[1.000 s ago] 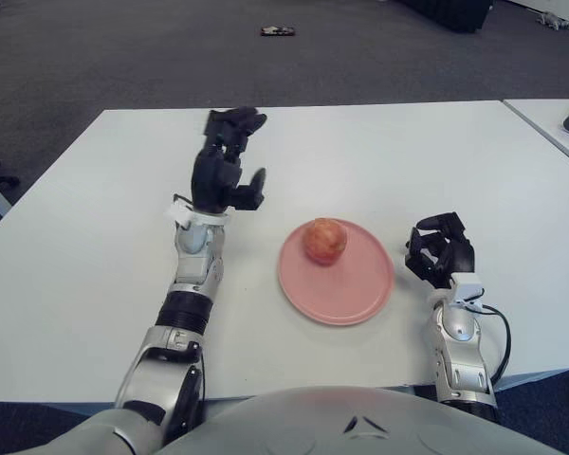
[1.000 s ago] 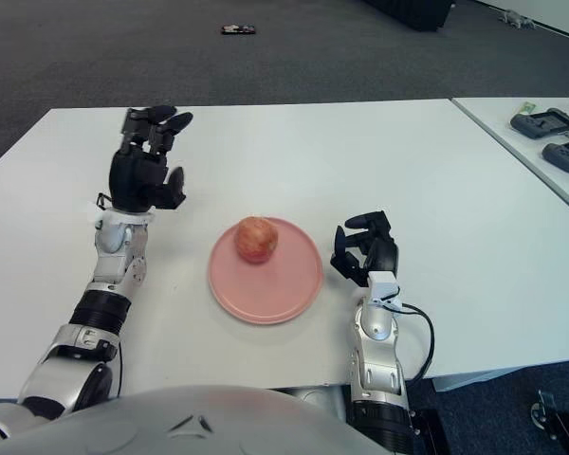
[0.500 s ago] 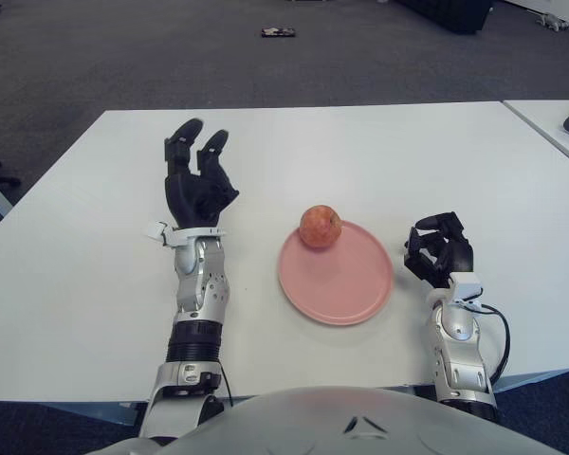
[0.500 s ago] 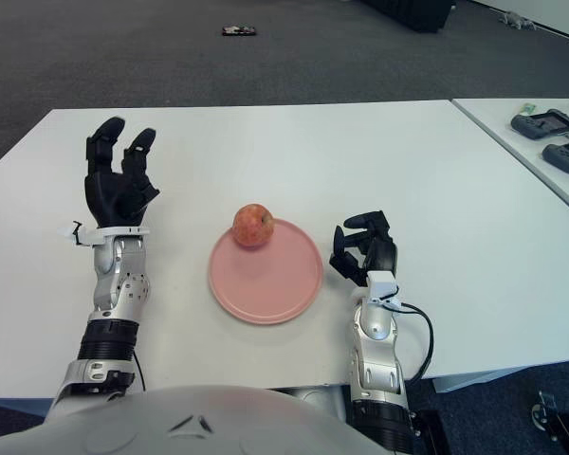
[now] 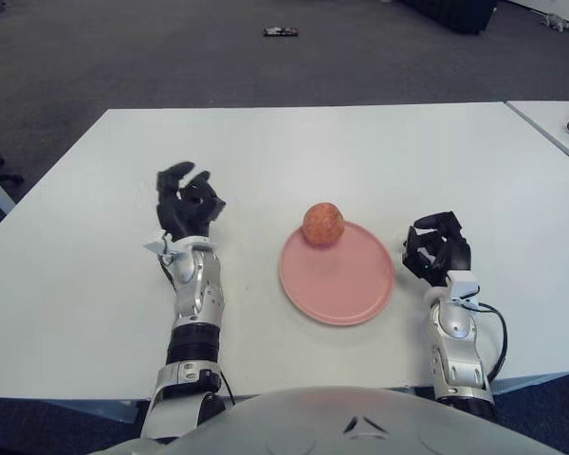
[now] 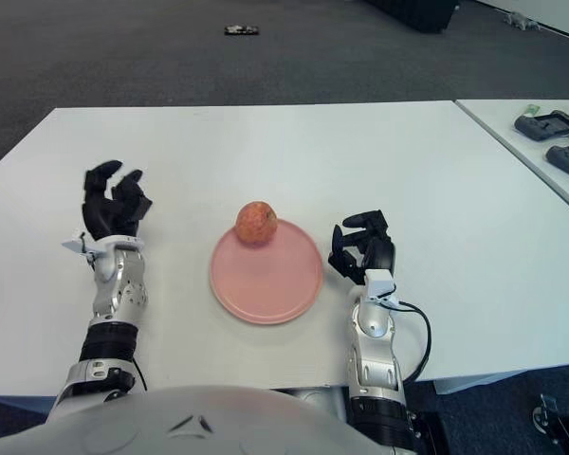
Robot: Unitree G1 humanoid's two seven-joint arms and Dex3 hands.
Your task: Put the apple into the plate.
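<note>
The pink plate (image 5: 337, 275) lies on the white table (image 5: 294, 152), near its front edge. The apple (image 5: 322, 224) sits at the plate's far rim, just inside it and overlapping the edge. It is roundish, with no clear long axis, and which way its stem points cannot be told.

Left of the plate, the left hand (image 5: 185, 206) shows with its fingers loosely spread and holding nothing, well apart from the plate with bare table between them. Right of the plate, the right hand (image 5: 434, 248) shows close beside the rim, fingers curled around nothing. Beyond the plate the table runs bare to its far edge, and a second table (image 6: 550, 142) stands off to the right.

Compared with half a second ago, the left hand has dropped lower and drawn back toward the robot, while the apple, plate and right hand keep their places.
</note>
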